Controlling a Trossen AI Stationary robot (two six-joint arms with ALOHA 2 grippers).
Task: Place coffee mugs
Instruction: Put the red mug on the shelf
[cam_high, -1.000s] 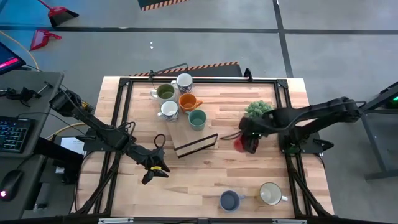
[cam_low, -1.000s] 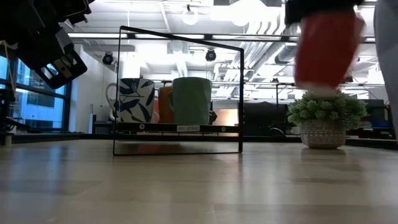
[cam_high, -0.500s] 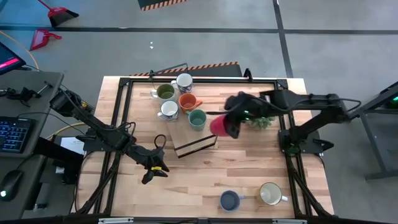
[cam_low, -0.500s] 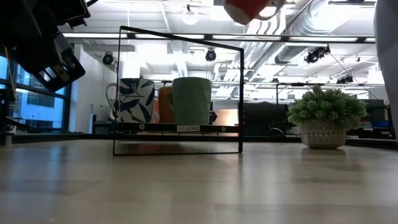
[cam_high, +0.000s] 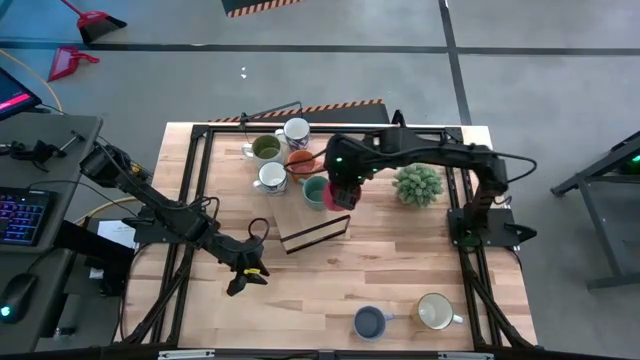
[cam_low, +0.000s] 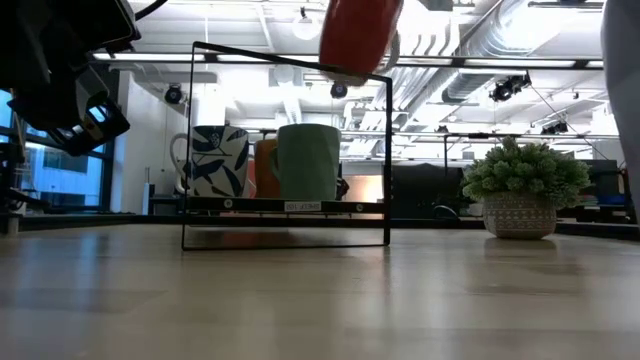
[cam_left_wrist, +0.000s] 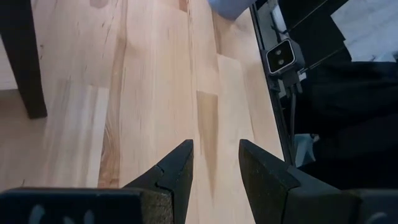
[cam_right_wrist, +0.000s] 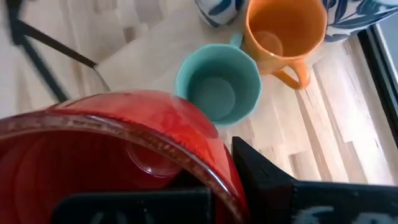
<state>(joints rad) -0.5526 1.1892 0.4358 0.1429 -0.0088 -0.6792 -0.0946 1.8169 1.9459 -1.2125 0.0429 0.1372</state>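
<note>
My right gripper (cam_high: 343, 190) is shut on a red mug (cam_high: 331, 198), held in the air beside the teal mug (cam_high: 315, 190) and above the black wire frame (cam_high: 315, 232). In the low view the red mug (cam_low: 358, 35) hangs high over the frame. The teal mug stands in a group with the orange (cam_high: 300, 162), olive (cam_high: 265, 148) and two white mugs (cam_high: 295, 130) near the far edge. A blue mug (cam_high: 369, 322) and a cream mug (cam_high: 433, 312) stand near the near edge. My left gripper (cam_high: 245, 275) hovers open over bare wood. My right gripper holds the red mug by its rim (cam_right_wrist: 205, 162), coming from above. One dark finger (cam_right_wrist: 261, 177) lies against the outside of the wall; the other is hidden by the mug and the gripper body. The mug is lifted clear of the table, its mouth up toward the wrist.
A spiky green potted plant (cam_high: 417, 184) stands right of the red mug. The black table frame (cam_high: 200, 135) runs around the work area. The wood between the wire frame and the two near mugs is open.
My right gripper has carried the red mug from just near of the plant toward the table's left and far edge, rising high and then coming down a little, and now hangs beside the teal mug. It has stayed shut on the mug throughout.
</note>
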